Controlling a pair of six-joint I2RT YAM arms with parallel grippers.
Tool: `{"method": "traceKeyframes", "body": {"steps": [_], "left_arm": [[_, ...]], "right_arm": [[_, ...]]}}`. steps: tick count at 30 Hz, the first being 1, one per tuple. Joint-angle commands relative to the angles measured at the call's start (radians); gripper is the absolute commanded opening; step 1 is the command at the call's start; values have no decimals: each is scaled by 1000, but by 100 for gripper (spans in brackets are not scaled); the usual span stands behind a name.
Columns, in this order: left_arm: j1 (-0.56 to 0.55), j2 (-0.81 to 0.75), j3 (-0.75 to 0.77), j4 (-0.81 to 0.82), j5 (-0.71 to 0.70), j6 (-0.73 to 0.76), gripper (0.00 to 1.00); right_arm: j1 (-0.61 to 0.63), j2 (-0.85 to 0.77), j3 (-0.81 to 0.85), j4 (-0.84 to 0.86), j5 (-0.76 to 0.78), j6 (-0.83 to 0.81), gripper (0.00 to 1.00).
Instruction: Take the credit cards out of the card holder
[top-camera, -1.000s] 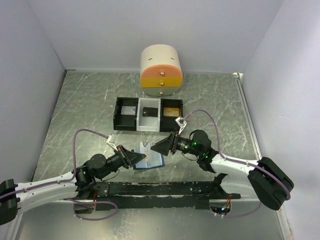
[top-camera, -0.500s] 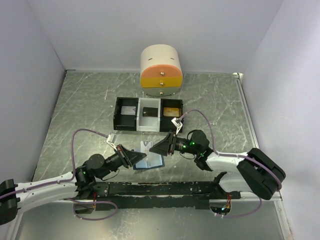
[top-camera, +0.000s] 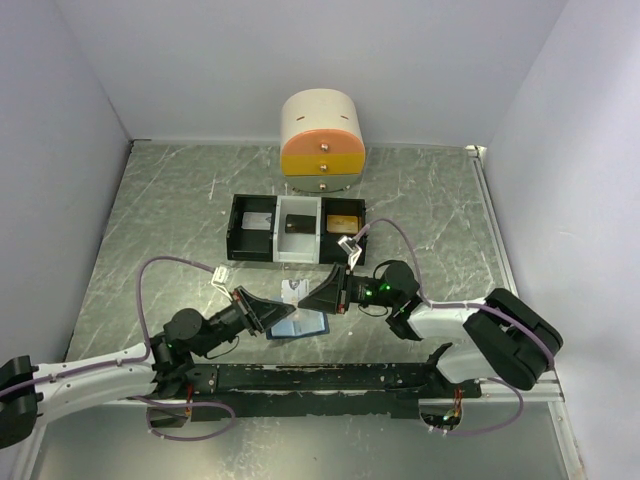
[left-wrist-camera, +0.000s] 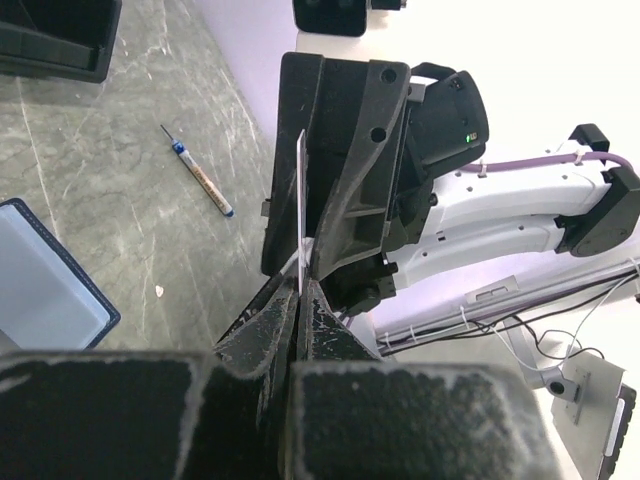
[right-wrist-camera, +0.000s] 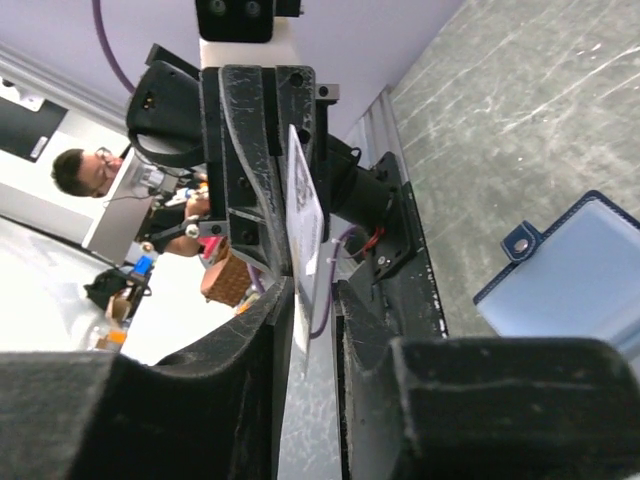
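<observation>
Top external view is showing the left gripper (top-camera: 279, 311) and the right gripper (top-camera: 313, 295) pointing at each other tip to tip, low over the near middle of the marble-patterned table (top-camera: 160, 220). A white credit card (top-camera: 291, 292) is lying level between them, lifted off the table.

The card holder (top-camera: 306, 326) is lying open and flat just near of the two tips, its light blue inside facing up. In the right wrist view its dark edge and black clasp tab (right-wrist-camera: 519, 245) are showing, and it is sitting apart from the card.

In the left wrist view the left fingers (left-wrist-camera: 268, 318) are pressing together on one edge of the card, which is showing as a thin white line. In the right wrist view the right fingers (right-wrist-camera: 262, 330) are straddling the card's opposite edge with a narrow gap. The card is lying against one finger, and I cannot tell whether they are pinching it. Dark print is showing on the card's face.

A three-compartment tray (top-camera: 234, 228) is sitting farther back, with a tan-gold card (top-camera: 343, 222) in its right compartment. A round-topped drawer unit (top-camera: 322, 140) is standing behind it. A thin pen (left-wrist-camera: 197, 170) is lying on the table, apart from the card holder.
</observation>
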Motion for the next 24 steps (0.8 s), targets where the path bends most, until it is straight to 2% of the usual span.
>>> {"method": "traceKeyframes", "body": {"steps": [1, 5, 13, 19, 21, 24], "left_arm": [[5, 18, 4, 66, 45, 29, 7], [5, 34, 2, 80, 49, 24, 7], [5, 7, -19, 73, 24, 13, 7], [5, -20, -26, 48, 17, 10, 7], [5, -25, -16, 12, 13, 11, 14], [5, -30, 1, -52, 7, 12, 32]], "right_arm": [[-4, 7, 21, 98, -40, 36, 21], [-5, -15, 35, 67, -39, 24, 16], [-4, -33, 38, 36, -38, 12, 0], [-5, -39, 36, 21, -16, 11, 0], [-4, -43, 38, 10, 2, 10, 0], [-5, -59, 49, -39, 22, -16, 0]]}}
